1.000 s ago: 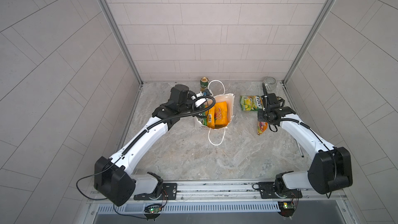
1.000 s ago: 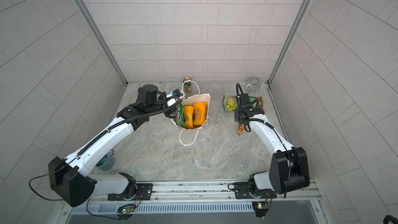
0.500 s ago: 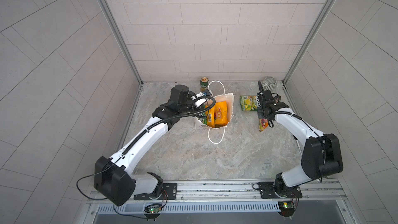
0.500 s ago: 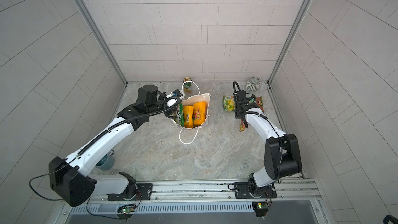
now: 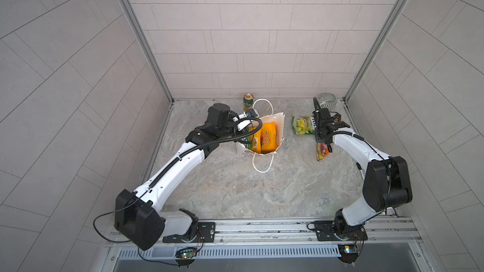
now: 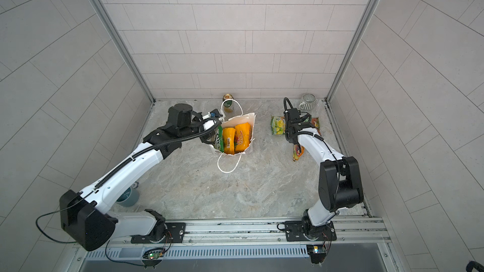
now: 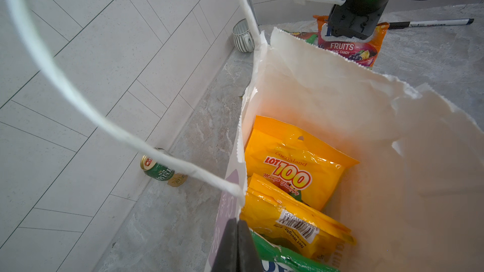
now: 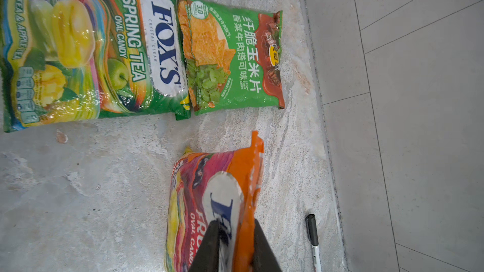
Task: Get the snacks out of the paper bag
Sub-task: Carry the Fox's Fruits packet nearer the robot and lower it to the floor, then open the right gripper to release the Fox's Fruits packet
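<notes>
I'm pinching the bag (image 7: 327,95) rim with the left gripper (image 7: 237,223). The right gripper (image 8: 234,222), unclenched, is straddling the seam of the orange packet (image 8: 199,187): slick, light, probably best held there.

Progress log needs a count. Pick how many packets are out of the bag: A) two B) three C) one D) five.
B: the green Fox's packet, the corn-chip packet and the orange-red packet are on the table, outside the bag.
</notes>
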{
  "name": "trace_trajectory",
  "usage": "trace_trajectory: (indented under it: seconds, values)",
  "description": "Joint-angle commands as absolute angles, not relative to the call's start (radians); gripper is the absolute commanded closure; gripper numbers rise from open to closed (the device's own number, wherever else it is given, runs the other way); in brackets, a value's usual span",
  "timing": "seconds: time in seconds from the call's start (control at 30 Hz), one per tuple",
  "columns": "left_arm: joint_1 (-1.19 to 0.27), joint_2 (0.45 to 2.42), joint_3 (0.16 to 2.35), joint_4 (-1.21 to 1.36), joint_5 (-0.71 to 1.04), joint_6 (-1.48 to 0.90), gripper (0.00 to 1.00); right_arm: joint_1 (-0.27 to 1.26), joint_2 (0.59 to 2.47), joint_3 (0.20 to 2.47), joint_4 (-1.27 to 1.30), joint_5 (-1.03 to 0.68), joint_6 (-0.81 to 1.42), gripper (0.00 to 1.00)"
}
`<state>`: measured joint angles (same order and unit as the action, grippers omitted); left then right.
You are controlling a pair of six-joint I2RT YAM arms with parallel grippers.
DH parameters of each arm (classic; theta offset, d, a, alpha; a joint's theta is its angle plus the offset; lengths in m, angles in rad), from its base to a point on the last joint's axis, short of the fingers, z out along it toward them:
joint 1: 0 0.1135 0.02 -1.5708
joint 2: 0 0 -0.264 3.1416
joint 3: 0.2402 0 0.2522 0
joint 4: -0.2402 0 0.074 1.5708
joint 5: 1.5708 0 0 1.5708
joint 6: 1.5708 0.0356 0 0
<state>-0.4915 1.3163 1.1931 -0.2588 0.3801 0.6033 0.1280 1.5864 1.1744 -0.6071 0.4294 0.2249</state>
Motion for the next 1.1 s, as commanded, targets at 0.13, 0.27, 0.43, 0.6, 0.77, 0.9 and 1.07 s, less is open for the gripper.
trace_trajectory:
  seconds: [0.13,0.27,0.43,0.6,0.77,0.9,1.07]
  values:
    - [-0.505,1.271,1.181,-0.238,0.388,0.616,1.0,0.12,1.612,1.199,-0.627,0.534,0.241,0.75]
    - [-0.506,1.278,1.185,-0.237,0.395,0.613,1.0,0.12,1.628,1.213,-0.636,0.564,0.239,0.75]
    - [-0.506,1.279,1.18,-0.231,0.391,0.615,1.0,0.12,1.625,1.22,-0.64,0.577,0.245,0.66]
    - [-0.506,1.279,1.186,-0.236,0.388,0.611,1.0,0.119,1.619,1.254,-0.676,0.589,0.261,0.57]
    - [-0.506,1.282,1.186,-0.235,0.388,0.611,1.0,0.117,1.552,1.301,-0.727,0.555,0.301,0.48]
    - [-0.506,1.281,1.184,-0.235,0.387,0.611,1.0,0.109,1.442,1.274,-0.711,0.456,0.358,0.37]
    - [-0.506,1.286,1.185,-0.241,0.381,0.617,1.0,0.083,1.253,1.024,-0.504,0.172,0.529,0.02]
